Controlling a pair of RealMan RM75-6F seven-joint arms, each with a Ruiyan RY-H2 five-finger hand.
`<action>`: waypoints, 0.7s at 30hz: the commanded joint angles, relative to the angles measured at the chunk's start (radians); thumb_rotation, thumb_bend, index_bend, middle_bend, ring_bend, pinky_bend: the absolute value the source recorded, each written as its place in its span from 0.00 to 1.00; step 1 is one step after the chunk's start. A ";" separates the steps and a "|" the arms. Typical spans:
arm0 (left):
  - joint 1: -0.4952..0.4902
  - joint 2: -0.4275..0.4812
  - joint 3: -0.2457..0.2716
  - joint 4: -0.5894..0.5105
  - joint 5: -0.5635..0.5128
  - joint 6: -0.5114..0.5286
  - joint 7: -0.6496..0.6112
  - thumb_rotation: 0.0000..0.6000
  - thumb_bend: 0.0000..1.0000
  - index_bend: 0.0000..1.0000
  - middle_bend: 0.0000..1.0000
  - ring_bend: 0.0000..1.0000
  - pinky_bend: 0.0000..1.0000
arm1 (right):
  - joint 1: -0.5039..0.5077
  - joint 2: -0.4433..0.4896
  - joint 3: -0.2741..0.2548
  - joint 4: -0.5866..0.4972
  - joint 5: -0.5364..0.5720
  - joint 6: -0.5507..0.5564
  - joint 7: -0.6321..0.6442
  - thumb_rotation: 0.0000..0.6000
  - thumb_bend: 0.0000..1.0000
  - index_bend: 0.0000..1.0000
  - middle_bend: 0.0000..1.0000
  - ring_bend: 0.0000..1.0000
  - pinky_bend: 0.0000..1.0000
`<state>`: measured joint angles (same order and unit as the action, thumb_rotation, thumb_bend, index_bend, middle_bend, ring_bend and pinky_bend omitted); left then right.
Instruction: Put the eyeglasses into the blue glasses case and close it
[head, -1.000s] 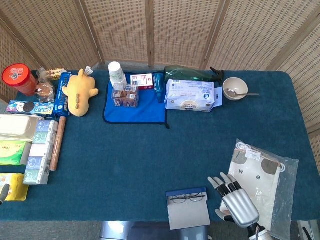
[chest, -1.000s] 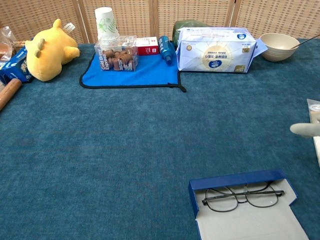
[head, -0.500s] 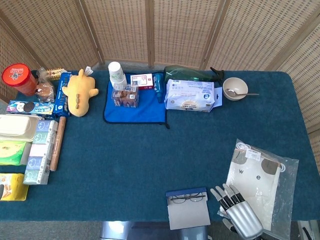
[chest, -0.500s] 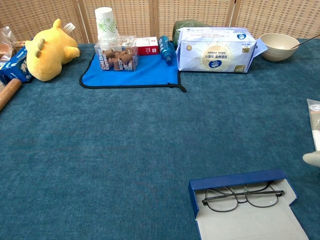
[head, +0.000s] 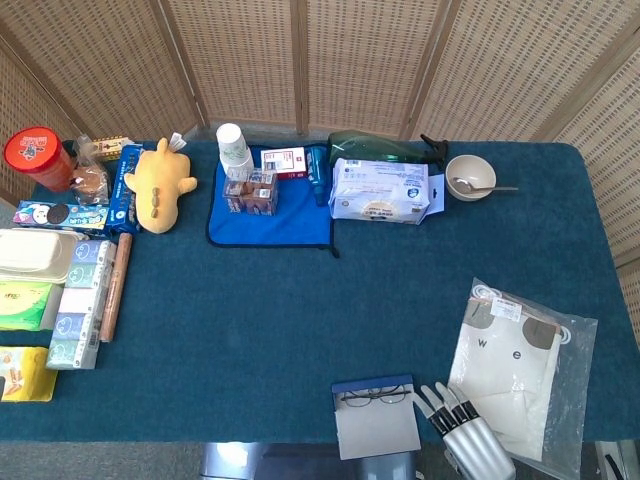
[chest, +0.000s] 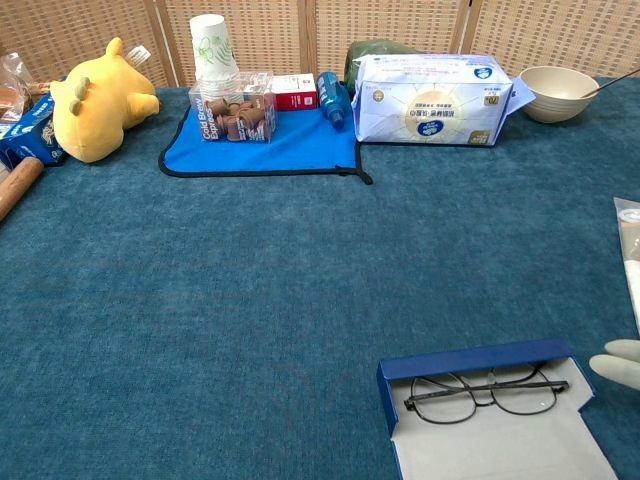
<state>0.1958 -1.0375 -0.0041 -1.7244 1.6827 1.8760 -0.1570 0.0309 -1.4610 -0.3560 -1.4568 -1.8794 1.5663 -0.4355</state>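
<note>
One hand is all I can see: my right hand, at the worktop's near edge with fingers extended and slightly apart, holding nothing. It sits just right of the blue glasses case, which lies open with its lid flat toward me. Inside, the eyeglasses rest folded against the case's far wall. A plastic bag lies beside my hand.
</note>
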 joint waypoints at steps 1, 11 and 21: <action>0.004 0.001 0.002 0.007 0.002 0.005 -0.007 1.00 0.29 0.12 0.09 0.00 0.00 | -0.028 -0.037 0.012 0.062 -0.041 0.045 0.034 0.99 0.18 0.00 0.07 0.00 0.12; 0.012 0.002 0.007 0.022 0.025 0.027 -0.022 1.00 0.29 0.12 0.09 0.00 0.00 | -0.068 -0.090 0.028 0.170 -0.070 0.068 0.097 1.00 0.14 0.00 0.06 0.00 0.10; 0.024 0.002 0.014 0.041 0.047 0.055 -0.038 1.00 0.29 0.12 0.10 0.00 0.00 | -0.113 -0.183 0.049 0.349 -0.098 0.135 0.195 1.00 0.14 0.00 0.06 0.00 0.06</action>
<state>0.2185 -1.0351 0.0087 -1.6847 1.7285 1.9298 -0.1940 -0.0723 -1.6232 -0.3152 -1.1377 -1.9682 1.6839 -0.2610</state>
